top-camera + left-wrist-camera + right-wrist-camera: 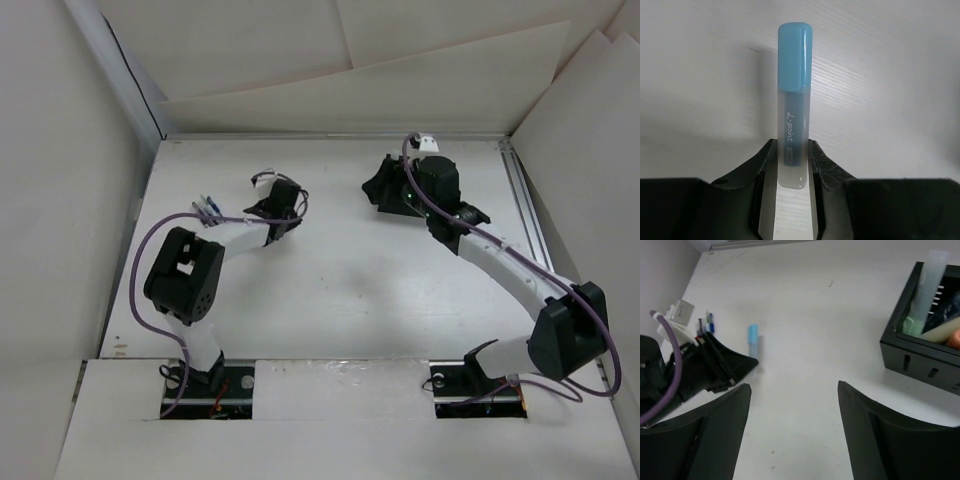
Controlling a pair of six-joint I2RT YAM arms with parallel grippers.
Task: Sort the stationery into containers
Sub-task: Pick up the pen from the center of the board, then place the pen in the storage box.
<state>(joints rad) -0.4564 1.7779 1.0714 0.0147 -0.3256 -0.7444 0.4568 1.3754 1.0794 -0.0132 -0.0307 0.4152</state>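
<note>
I record the light-blue-capped marker [795, 95], frosted barrel, pinched at its lower end between the fingers of the left hand [792, 160], cap pointing away from the wrist. It sits low over the counter [890, 75], left of centre; I cannot tell whether it touches. The black organizer box [912, 357] stands well apart toward the far middle, with several pens [932, 285] leaning inside. The right hand [794, 390] hovers near the box, fingers spread wide, holding nothing.
</note>
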